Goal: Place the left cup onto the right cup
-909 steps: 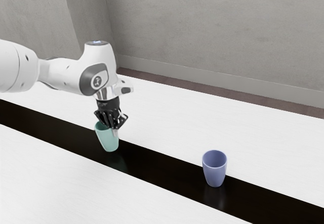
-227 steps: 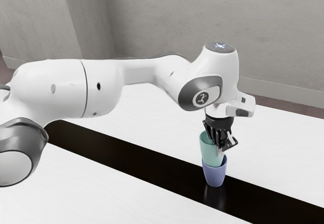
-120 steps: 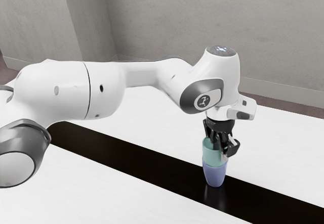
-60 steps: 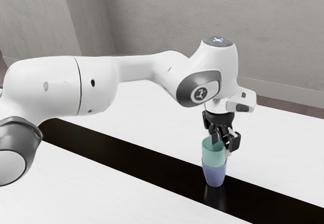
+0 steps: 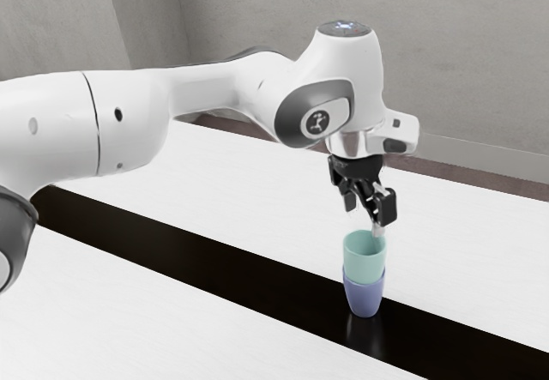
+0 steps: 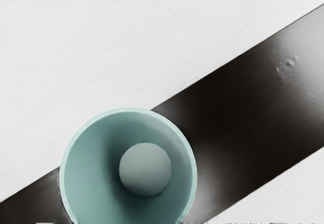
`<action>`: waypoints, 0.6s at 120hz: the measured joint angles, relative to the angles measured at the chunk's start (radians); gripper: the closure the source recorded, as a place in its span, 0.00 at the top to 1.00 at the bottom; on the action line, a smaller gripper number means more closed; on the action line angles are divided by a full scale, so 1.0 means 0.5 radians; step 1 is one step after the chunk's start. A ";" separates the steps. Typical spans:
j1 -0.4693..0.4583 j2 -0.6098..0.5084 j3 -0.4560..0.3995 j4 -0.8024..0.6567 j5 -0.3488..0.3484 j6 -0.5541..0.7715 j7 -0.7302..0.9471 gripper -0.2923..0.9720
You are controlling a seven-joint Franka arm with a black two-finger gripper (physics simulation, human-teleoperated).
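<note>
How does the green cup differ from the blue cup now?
The green cup is pale teal; the blue cup is lavender-blue. The green cup sits nested in the blue cup, which alone stands on the black stripe. The green cup's mouth is open; the blue cup's is filled. Both are upright, tapered, without handles.

Exterior view side-on from above; wrist view close, apparently straight down into the shared teal cup (image 5: 364, 258) (image 6: 91, 158).

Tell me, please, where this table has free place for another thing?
Free: the white tabletop between the black stripe and the far wall, and the white band on the stripe's near side. Crowded: the green cup nested in the purple cup, with the pincer just above them.
</note>
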State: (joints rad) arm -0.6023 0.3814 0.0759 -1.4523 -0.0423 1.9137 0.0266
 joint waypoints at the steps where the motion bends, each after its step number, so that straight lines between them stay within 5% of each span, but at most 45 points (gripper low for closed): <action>1: 0.004 -0.004 0.000 0.000 0.000 -0.004 0.000 0.67; 72: 0.374 -0.319 -0.004 -0.102 0.002 -0.291 0.001 0.75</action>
State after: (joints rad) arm -0.4154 0.2221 0.0737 -1.5032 -0.0414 1.7681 0.0271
